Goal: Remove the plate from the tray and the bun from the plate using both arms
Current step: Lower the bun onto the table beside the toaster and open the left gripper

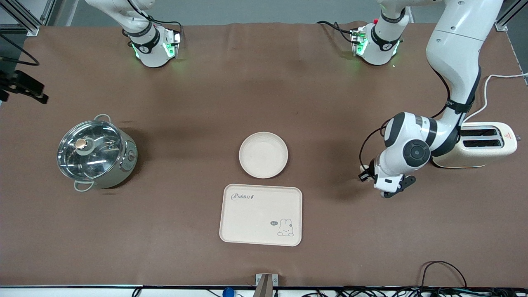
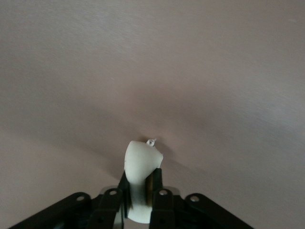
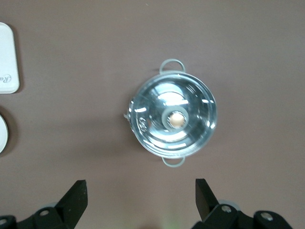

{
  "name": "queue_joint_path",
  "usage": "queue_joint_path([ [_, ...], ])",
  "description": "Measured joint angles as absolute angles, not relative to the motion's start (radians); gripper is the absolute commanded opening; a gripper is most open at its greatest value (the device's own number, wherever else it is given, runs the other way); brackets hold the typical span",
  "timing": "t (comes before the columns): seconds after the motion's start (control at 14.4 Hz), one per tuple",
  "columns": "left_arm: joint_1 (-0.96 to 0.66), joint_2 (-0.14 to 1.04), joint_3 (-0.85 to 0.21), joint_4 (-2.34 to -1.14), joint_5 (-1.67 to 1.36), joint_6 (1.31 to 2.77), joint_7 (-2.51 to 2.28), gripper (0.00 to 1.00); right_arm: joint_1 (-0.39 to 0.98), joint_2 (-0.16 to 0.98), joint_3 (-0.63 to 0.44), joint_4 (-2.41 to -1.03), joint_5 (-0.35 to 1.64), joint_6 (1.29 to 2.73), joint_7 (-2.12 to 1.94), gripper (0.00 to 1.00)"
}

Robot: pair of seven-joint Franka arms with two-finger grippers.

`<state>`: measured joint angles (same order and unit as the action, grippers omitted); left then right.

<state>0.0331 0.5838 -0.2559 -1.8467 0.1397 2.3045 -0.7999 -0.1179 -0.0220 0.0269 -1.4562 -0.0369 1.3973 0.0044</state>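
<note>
**Matt table, shiny pot**

The table (image 1: 264, 90) wears a matt brown, cloth-like cover. Beside the plate (image 1: 263, 155), toward the right arm's end, the pot (image 1: 97, 153) is smooth pale grey-green under a glossy glass lid. The plate and tray (image 1: 261, 214) look smooth, matt cream.

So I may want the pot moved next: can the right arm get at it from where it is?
Probably yes. The right claw hangs open above the lidded pot, and the table around the pot is bare. The left claw, with the bun between its fingers, is low by the toaster.

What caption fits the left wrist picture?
Left gripper pinching the bun low over bare brown table.
</note>
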Motion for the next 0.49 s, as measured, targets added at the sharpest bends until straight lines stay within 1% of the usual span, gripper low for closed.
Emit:
queue_joint_path([
  [0.07,0.05,0.592,-0.256,-1.847,0.14,2.308,-0.785,1.0,-0.14,-0.023,0.026,-1.439,-0.036,1.367,-0.004,1.0],
  [0.21,0.073,0.601,-0.256,-1.846,0.14,2.319,-0.766,1.0,-0.157,-0.023,0.025,-1.415,-0.036,1.337,-0.012,1.0],
  [0.49,0.076,0.595,-0.273,-1.815,0.14,2.325,-0.763,1.0,-0.151,-0.022,0.039,-1.411,-0.033,1.343,-0.012,1.0],
])
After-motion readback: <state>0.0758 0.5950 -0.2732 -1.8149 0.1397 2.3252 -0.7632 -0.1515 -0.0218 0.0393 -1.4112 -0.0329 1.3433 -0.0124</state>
